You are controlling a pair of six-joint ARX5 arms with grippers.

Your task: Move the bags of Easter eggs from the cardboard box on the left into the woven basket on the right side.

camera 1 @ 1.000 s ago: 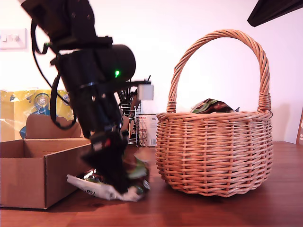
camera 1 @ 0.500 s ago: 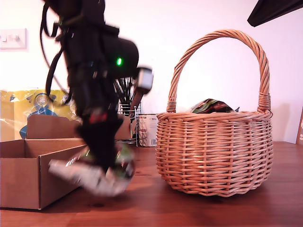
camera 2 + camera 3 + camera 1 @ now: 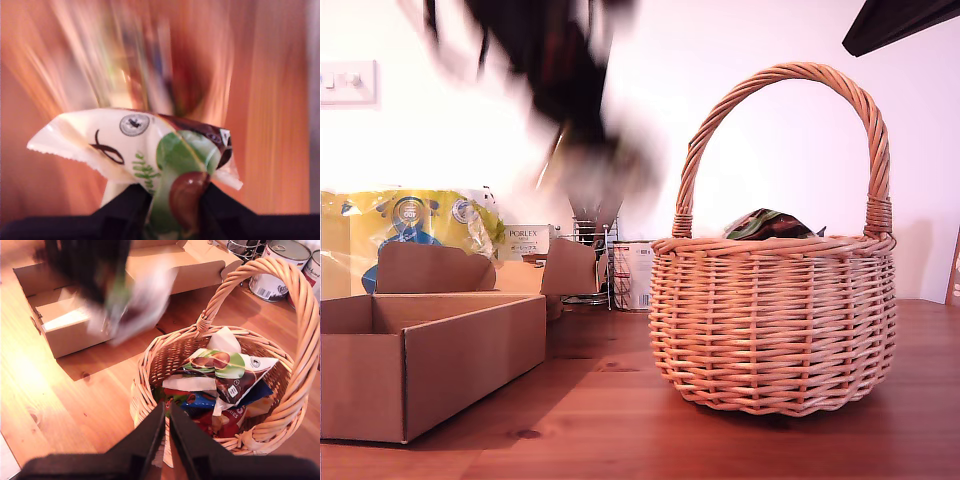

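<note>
My first gripper (image 3: 172, 200) is shut on a white-and-green bag of Easter eggs (image 3: 135, 145). In the exterior view that arm is a dark blur high up, with the bag (image 3: 605, 175) hanging between the cardboard box (image 3: 430, 360) and the woven basket (image 3: 770, 320). The second wrist view shows the same blurred bag (image 3: 130, 305) above the table, just outside the basket's rim (image 3: 150, 360). Several bags (image 3: 220, 365) lie inside the basket, and one (image 3: 765, 222) peeks over its rim. My second gripper (image 3: 167, 410) hovers shut and empty over the basket's near side.
Behind the box stand a large yellow pack (image 3: 410, 220), a white Porlex carton (image 3: 525, 240), a wire utensil holder (image 3: 592, 235) and tins (image 3: 277, 262). The basket's tall handle (image 3: 800, 72) arches over its opening. A dark arm part (image 3: 900, 20) fills the exterior view's upper right corner.
My first gripper has lifted the bag off the table beside the box, swinging it up fast and a little toward the basket. The box has shifted slightly to the left; the basket has not moved.
</note>
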